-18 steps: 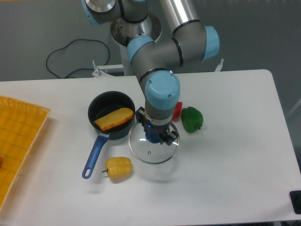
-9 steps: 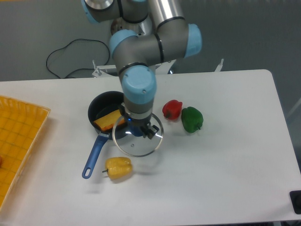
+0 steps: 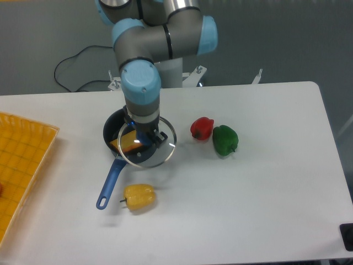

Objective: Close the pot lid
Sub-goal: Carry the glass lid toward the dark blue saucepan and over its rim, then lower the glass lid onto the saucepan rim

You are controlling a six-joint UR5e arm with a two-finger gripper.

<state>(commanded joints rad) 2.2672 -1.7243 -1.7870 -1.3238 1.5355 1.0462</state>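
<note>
The arm (image 3: pixel 157 41) has grey metal links, rounded light blue joint caps and thin black seams at the joints. Its small dark gripper (image 3: pixel 144 138) sits under a grey wrist cylinder.

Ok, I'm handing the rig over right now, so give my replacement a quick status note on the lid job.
Hand: shut on the round glass lid with the silver rim, holding it by its knob.
Lid: in the air, overlapping the small dark saucepan with the long blue handle but offset toward its right and front side. It is not seated.
Pot: holds a yellow-orange food piece.
Done: lid picked up and brought to the pot.
Left: centre it over the rim, lower, release.
</note>
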